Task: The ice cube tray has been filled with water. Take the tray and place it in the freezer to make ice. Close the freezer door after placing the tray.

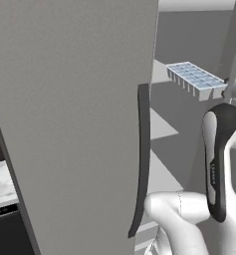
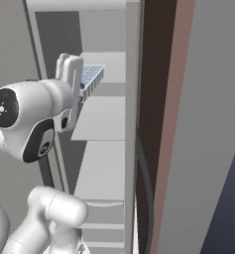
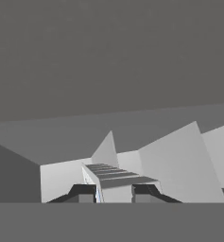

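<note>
tray: long pale grey ice cube tray (image 1: 196,79) with two rows of cells, held level in air above shelf | water: flat light-blue filling (image 1: 194,75) | freezer: pale grey shelves (image 2: 99,118) | freezer door: tall flat-grey panel (image 1: 74,124), open

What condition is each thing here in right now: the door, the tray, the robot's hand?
freezer door: swung open.
freezer: open, pale shelves showing.
ice cube tray: held in the air inside the freezer, cells filled with water.
hand: shut on the tray's end.
</note>
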